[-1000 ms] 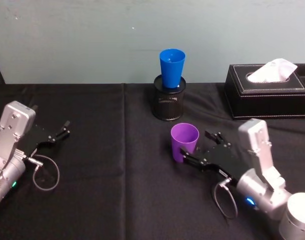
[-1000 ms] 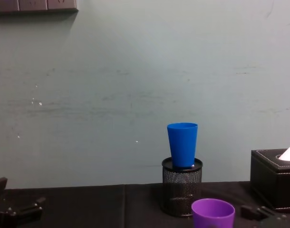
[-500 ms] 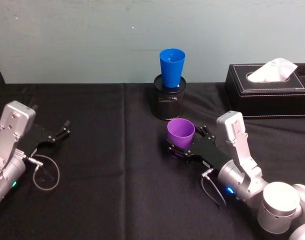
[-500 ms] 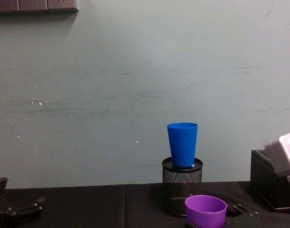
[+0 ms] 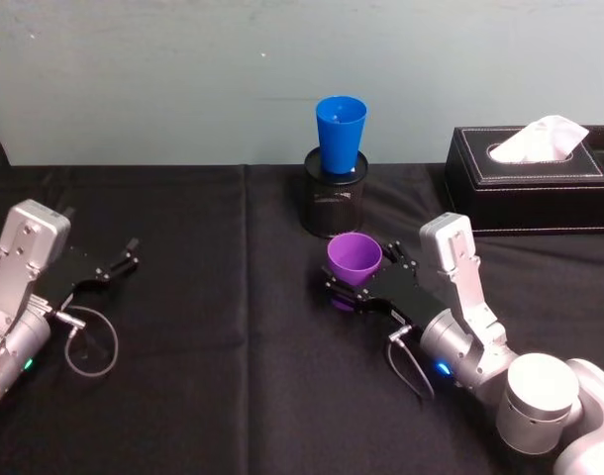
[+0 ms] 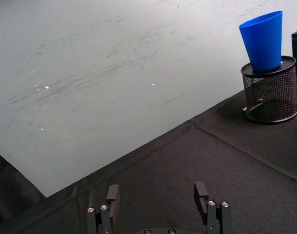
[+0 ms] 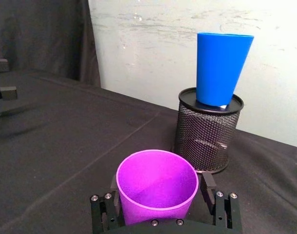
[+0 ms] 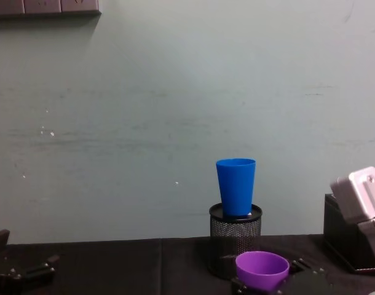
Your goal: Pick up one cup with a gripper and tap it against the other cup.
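My right gripper [image 5: 355,288] is still open around the purple cup [image 5: 354,258], with one finger on each side of it. The cup stands upright, mouth open, on the black cloth, just in front of the mesh holder. The blue cup [image 5: 341,133] stands in the top of the black mesh pen holder [image 5: 334,204], behind and higher than the purple cup [image 8: 262,269]. The two cups are apart. In the right wrist view the blue cup [image 7: 221,68] rises straight ahead. My left gripper [image 5: 119,265] rests open on the cloth at the far left, parked.
A black tissue box [image 5: 530,178] with white tissue stands at the back right, beside the right arm [image 8: 363,203]. A pale wall runs close behind the table. A cable loop [image 5: 89,346] lies by the left arm.
The right gripper has pushed the purple cup left and towards the mesh holder, closer to the blue cup. The left arm has not moved.
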### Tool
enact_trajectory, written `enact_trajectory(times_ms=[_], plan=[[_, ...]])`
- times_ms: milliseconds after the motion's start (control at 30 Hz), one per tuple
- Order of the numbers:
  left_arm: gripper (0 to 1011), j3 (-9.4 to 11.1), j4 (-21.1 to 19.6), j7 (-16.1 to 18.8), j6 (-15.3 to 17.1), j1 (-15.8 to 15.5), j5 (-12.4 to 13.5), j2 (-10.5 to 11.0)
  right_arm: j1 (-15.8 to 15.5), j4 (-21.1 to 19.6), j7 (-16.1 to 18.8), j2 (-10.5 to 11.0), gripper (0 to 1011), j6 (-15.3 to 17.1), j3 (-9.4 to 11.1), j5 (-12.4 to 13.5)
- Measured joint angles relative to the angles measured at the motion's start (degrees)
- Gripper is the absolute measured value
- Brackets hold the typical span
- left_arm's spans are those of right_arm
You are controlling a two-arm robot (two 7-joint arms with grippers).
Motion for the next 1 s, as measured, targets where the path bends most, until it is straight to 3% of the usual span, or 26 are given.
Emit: enact_trajectory(times_ms=[200, 367, 533, 1000], plan=[[1000, 0.0, 0.0, 0.0, 0.0, 0.0, 0.0, 0.0, 0.1, 0.2, 0.4, -0.7, 947, -0.2, 0.6, -0.3], [1000, 0.0, 0.0, 0.0, 0.0, 0.0, 0.0, 0.0, -0.1, -0.3, 0.9, -1.1, 810, 0.6, 1.1, -0.6], [1000, 0.0, 0.0, 0.0, 0.0, 0.0, 0.0, 0.0, -0.5, -1.4, 1.5, -1.2, 778, 1.6, 1.5, -0.8], [1000, 0.0, 0.0, 0.0, 0.0, 0.0, 0.0, 0.0, -2.2, -12.6, 2.4, 1.7, 749, 7.6, 4.2, -2.8]])
